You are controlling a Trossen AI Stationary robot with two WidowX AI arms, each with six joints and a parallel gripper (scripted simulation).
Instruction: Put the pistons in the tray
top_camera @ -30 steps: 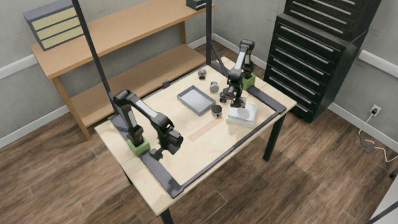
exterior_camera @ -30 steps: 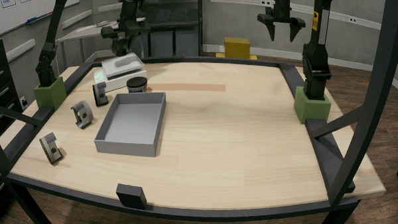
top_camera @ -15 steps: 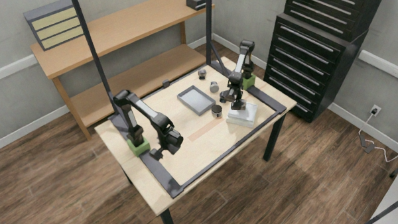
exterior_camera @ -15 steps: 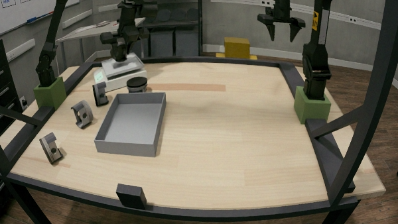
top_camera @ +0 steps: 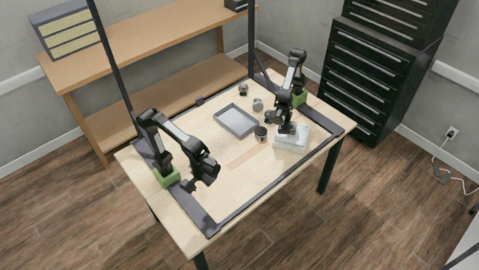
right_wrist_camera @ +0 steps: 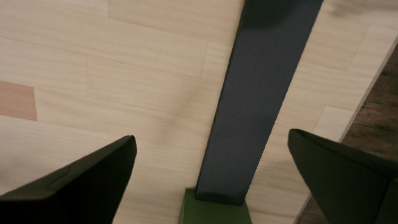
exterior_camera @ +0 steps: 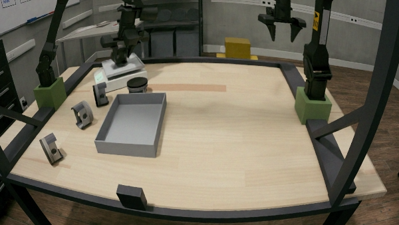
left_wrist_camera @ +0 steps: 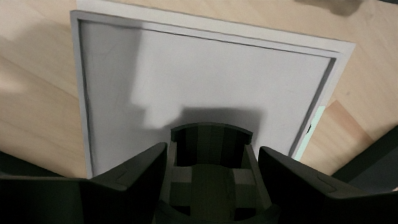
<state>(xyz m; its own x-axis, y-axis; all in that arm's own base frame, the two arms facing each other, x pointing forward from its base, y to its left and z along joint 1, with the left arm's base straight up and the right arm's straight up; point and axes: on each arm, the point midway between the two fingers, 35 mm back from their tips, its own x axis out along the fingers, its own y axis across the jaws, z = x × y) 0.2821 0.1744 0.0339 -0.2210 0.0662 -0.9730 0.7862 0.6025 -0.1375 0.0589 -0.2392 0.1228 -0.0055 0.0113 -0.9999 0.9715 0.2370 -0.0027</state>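
Grey walls (top_camera: 295, 24) (exterior_camera: 229, 30), plank floor (top_camera: 279, 224) (exterior_camera: 382, 133), black drawer cabinet (top_camera: 359, 80)

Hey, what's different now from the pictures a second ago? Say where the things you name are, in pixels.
The left gripper (top_camera: 288, 129) (exterior_camera: 121, 61) (left_wrist_camera: 213, 152) moved down to the scale (top_camera: 291, 140) (exterior_camera: 114, 80) (left_wrist_camera: 210, 65), with a piston (left_wrist_camera: 212, 142) between its fingers. The right gripper (exterior_camera: 282, 33) (right_wrist_camera: 211, 139), the tray (top_camera: 235, 121) (exterior_camera: 133, 123) and the other four pistons stayed put.
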